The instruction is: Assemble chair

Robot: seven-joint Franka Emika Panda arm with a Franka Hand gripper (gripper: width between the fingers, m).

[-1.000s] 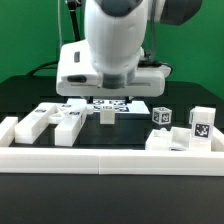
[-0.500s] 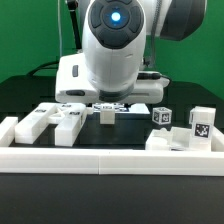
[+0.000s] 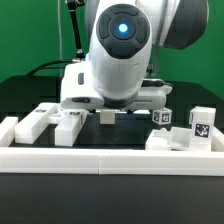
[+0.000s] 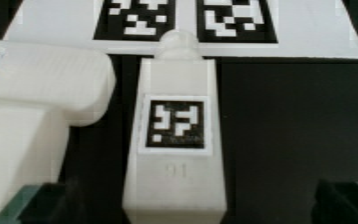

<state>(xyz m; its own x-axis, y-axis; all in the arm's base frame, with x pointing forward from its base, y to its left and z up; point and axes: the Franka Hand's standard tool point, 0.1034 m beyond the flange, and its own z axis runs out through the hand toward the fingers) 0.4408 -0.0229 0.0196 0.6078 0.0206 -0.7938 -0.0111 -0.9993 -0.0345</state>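
- Robot arm (image 3: pixel 120 50): a bulky white housing with a round blue light. It fills the middle of the exterior view and hides much of the surface behind it.
- Surface (image 3: pixel 120 135): black, and it carries all the loose parts.
- Border rail (image 3: pixel 110 158): low and white. It runs across the front of the exterior view, between the camera and the parts.
- Marker board (image 4: pixel 176 15): flat and white, with two black-and-white tags visible in the wrist view. It lies just past the tip of the long piece.
- Chair, unassembled: its pieces lie apart on the surface.
  - Broad slab (image 4: pixel 34 110): thick and white, lying just beside the long piece. The wrist view shows that they do not touch.
  - Long piece (image 4: pixel 176 125): a narrow white bar with one square tag on its upper face. It lies flat on the surface, directly under the claw.
  - Left group (image 3: pixel 45 122): chunky white blocks at the exterior view's left, behind the rail.
  - Two tagged blocks (image 3: pixel 162 116) (image 3: pixel 201 122): upright at the exterior view's right, well apart from the left group.
  - Low piece (image 3: pixel 170 142): sits just left of the taller tagged block, close against the rail.
- Claw (image 4: pixel 190 203): spread wide and gripping nothing. One dark fingertip (image 4: pixel 34 205) shows on each side of the long piece, clear of its flanks. In the exterior view the arm's own body hides the claw.
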